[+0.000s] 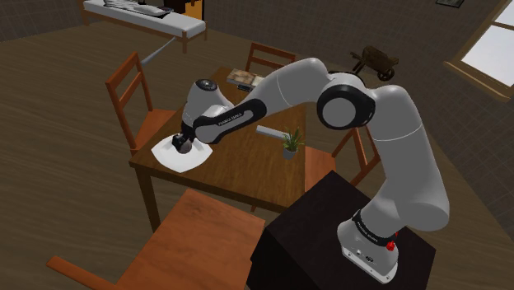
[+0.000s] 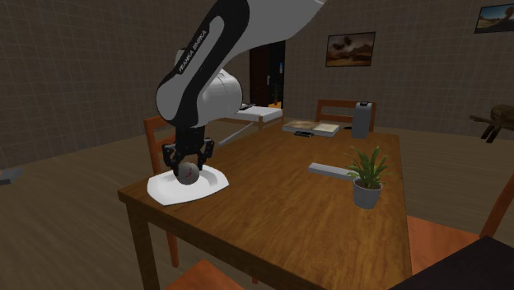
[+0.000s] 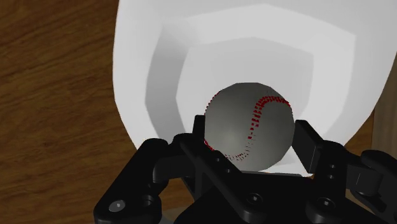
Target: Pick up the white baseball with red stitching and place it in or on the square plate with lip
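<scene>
A grey-white baseball (image 3: 249, 127) with red stitching sits clasped between my black fingers (image 3: 308, 141). My gripper (image 2: 189, 165) is shut on the baseball (image 2: 189, 172) and hangs just above the middle of the white square plate with lip (image 2: 165, 191). The plate (image 1: 167, 156) lies at the corner of the wooden table (image 2: 280, 206), on the second exterior view's left. In the shoulder view the gripper (image 1: 181, 144) points down over the plate, and the ball is mostly hidden by the hand. In the wrist view the plate's (image 3: 191, 44) hollow lies right behind the ball.
A small potted plant (image 2: 366, 177) and a flat grey bar (image 2: 329, 169) stand on the table's far side from the plate. An open book (image 2: 311, 127) and a grey box (image 2: 362, 116) lie at the back edge. Wooden chairs (image 1: 136, 95) surround the table.
</scene>
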Motion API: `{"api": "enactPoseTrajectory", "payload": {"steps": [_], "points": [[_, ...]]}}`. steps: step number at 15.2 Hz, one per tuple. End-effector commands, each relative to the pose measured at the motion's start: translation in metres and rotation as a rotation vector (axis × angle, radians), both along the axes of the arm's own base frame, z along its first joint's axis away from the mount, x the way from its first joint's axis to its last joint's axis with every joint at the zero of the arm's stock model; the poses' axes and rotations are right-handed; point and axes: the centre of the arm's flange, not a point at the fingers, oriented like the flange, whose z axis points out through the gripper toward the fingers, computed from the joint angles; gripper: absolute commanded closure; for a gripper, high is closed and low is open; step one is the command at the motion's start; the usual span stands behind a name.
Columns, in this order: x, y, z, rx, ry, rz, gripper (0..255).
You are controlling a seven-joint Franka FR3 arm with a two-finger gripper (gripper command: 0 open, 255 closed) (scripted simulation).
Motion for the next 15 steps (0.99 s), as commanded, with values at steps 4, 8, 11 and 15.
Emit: {"api": "enactPoseTrajectory", "payload": {"steps": [4,8,11,15], "points": [[0.001,0.001,-0.006,0.0,-0.001,0.0,255],[0.001,0.001,-0.006,0.0,-0.001,0.0,255],[0.001,0.001,-0.006,0.0,-0.001,0.0,0],[-0.003,0.0,0.006,0.0,-0.001,0.0,0]]}}
